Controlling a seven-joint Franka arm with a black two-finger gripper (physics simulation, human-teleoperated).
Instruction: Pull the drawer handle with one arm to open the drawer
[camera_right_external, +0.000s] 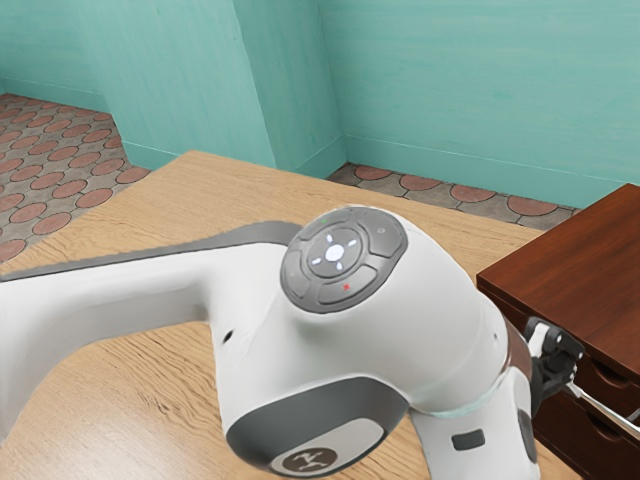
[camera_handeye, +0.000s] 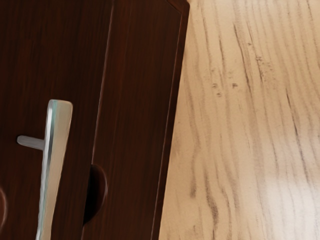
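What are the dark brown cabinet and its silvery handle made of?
The dark brown drawer cabinet looks like polished dark wood: reddish grain streaks run along it. The silvery bar handle looks like brushed metal, pale grey with a soft shine, though painted plastic could look alike.

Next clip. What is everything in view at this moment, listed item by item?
cabinet: one, dark brown wood, on the table at the exterior view's right
drawer: one that I can tell for sure, dark brown, in the cabinet's front
handle: one, silver bar, standing off the drawer front on a post
table: one, light wood grain, under the cabinet and the arm
walls: teal, behind the table
floor: reddish-brown rounded tiles, around the table
arm: one, white with grey parts, coming in from the exterior view's left
gripper: one, black, at the cabinet's front, close by the handle
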